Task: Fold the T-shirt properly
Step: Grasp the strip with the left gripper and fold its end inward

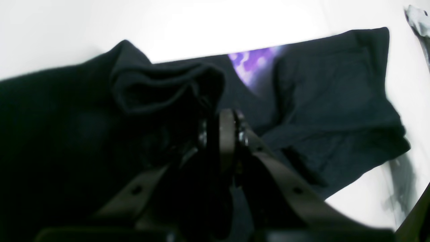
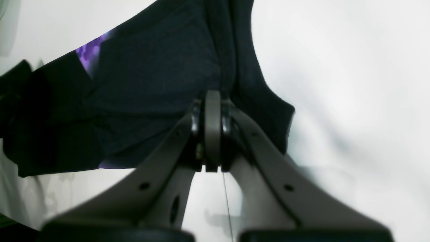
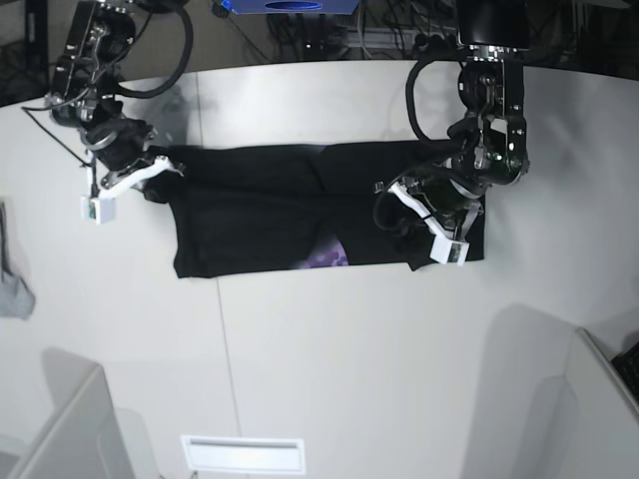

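Shirt lies lengthwise between the two hands, left fingers have a fold of it

The left gripper [image 1: 220, 116] has its fingers closed on a raised fold of the black T-shirt [image 1: 302, 80], and the cloth makes a small loop just beside the tips. The right gripper [image 2: 212, 97] has its fingers pressed together, over the other end of the shirt; if they catch some thin layer there, I cannot tell.

Going outward from the right fingers, the main length of the shirt runs toward the left arm. Its long axis goes from side to side in the base view, almost along the line which joins the two grippers. The left arm is the nearer one to the thick, bunched end, and the right arm to the flatter end, where a flap hangs toward the bottom of that view. Between them, near the edge, shows a purple part of the print [image 3: 324, 251].

I judge that the folding is under way but not finished. For the next move, the left hand should probably bring its fold across this long axis; if the right end is not held, the whole cloth could slide on the table [image 3: 300, 349].
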`<action>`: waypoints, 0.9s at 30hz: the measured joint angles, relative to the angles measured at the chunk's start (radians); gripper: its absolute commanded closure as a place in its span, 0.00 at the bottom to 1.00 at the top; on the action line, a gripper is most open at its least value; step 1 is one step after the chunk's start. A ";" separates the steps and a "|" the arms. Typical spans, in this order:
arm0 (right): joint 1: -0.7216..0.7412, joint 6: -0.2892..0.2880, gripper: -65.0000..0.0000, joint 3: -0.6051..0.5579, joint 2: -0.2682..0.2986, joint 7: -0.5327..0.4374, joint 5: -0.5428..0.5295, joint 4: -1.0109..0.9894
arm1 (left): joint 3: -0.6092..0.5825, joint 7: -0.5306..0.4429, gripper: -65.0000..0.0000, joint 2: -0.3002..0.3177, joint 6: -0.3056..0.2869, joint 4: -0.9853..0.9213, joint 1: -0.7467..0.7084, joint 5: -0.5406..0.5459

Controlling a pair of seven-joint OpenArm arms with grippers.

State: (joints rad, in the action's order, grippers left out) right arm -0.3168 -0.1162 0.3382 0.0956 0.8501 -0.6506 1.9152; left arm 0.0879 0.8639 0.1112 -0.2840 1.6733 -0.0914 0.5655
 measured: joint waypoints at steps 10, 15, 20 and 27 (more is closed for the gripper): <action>0.008 0.000 1.00 -0.003 -0.001 0.001 0.000 0.000 | -0.037 0.000 1.00 -0.003 0.000 -0.009 0.000 0.000; 0.009 0.000 1.00 -0.003 0.000 0.000 0.000 0.000 | -0.037 0.000 1.00 -0.003 0.000 -0.011 0.001 0.000; 0.009 0.000 1.00 -0.003 0.000 0.000 0.000 0.000 | -0.037 0.000 1.00 -0.003 0.000 -0.012 0.011 0.000; 0.009 0.000 1.00 -0.003 0.000 0.000 0.000 0.000 | -0.037 0.000 1.00 -0.003 0.000 -0.013 0.011 0.000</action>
State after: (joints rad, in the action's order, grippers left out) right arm -0.3080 -0.1162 0.3355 0.0956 0.8505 -0.6506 1.9152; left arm 0.0509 0.8642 0.1085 -0.2840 1.6600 -0.0803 0.5652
